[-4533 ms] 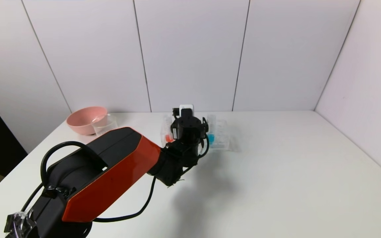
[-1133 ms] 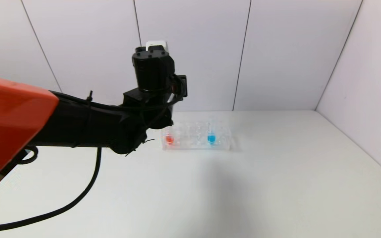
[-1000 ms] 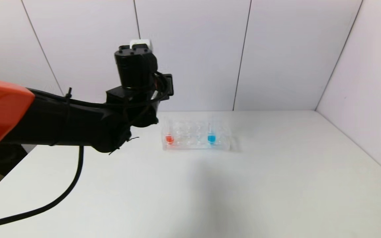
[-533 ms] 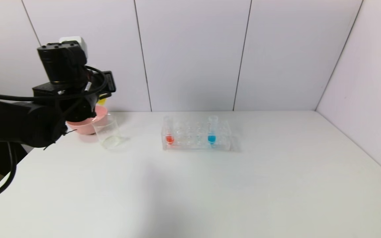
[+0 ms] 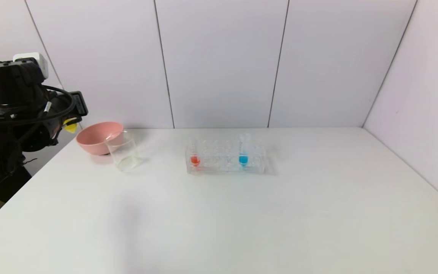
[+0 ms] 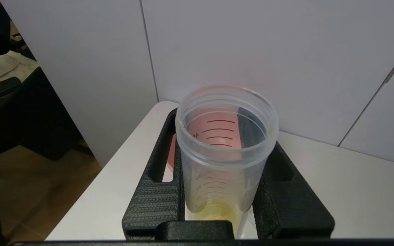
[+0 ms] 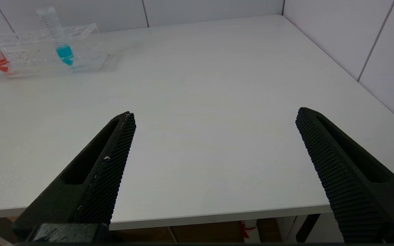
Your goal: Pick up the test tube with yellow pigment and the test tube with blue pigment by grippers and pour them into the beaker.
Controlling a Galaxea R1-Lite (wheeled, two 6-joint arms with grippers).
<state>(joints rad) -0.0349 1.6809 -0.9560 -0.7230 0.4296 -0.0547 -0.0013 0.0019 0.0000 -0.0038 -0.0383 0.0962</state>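
Yellow-pigment test tube (image 6: 222,164) between left end effector (image 6: 226,191) fingers (image 6: 156,194).

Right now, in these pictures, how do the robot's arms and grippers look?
The left gripper has black fingers with a fine ribbed texture and long slots. In the head view its wrist is black, with looping black cables and a small white box on top. The right gripper has two black tapering fingers with a dotted grip pattern and slots.
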